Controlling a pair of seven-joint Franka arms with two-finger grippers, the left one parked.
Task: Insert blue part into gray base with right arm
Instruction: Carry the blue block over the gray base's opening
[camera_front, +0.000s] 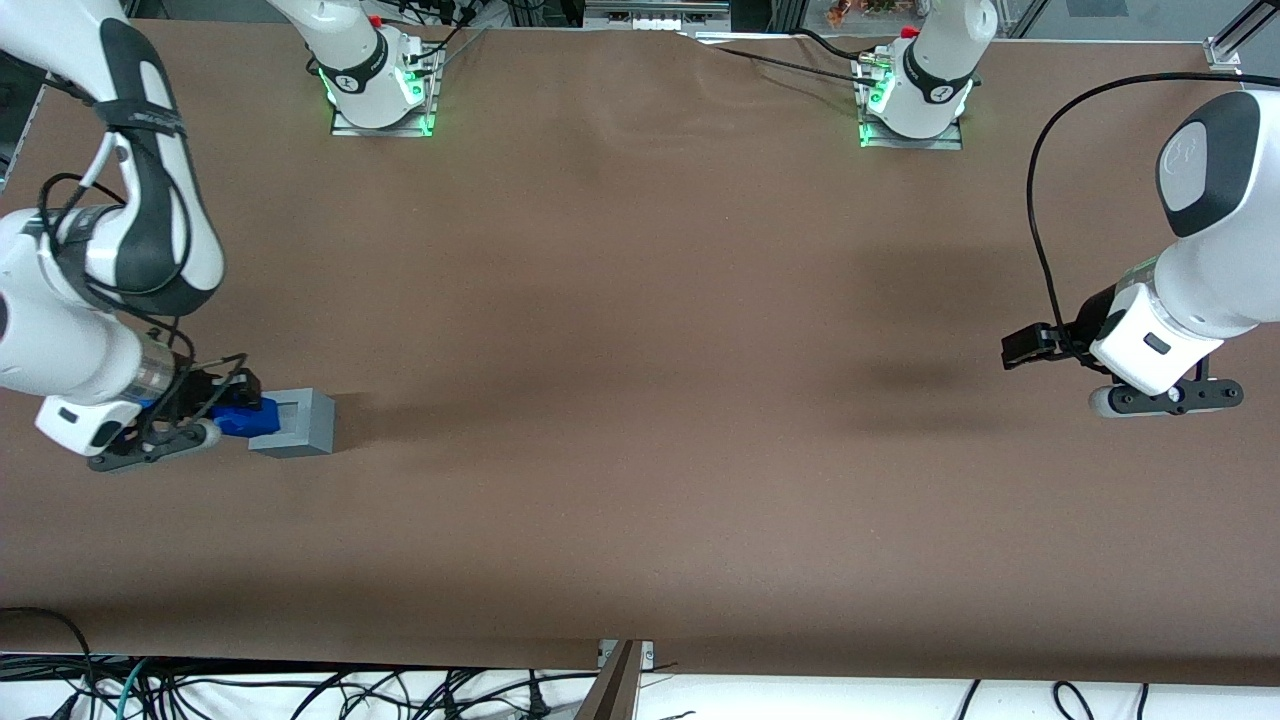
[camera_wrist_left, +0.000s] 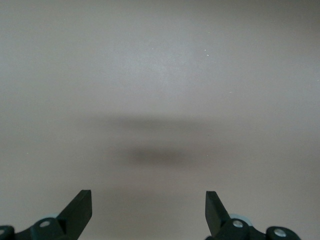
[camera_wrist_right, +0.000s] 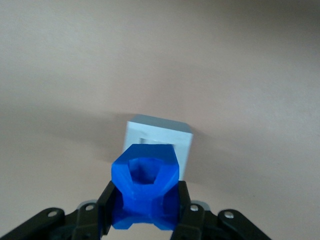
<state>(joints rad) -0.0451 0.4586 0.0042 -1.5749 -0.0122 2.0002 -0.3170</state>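
Blue part (camera_wrist_right: 145, 192) sits clamped between the jaws of the right arm (camera_front: 90, 300); gripper (camera_front: 205, 415) closed on its two sides, narrow opening, nothing else touched. Gray base (camera_front: 295, 423) stands on the brown worktop (camera_front: 640, 400) just ahead of the jaws and lower, recess facing up. Part appears off-centre from the recess, overlapping only the base's near edge.

Risk, as judged: lowering from here would land the part on the rim, tipping or shoving the base. A slight twist in the grip could also jam it against the recess walls. Align first.
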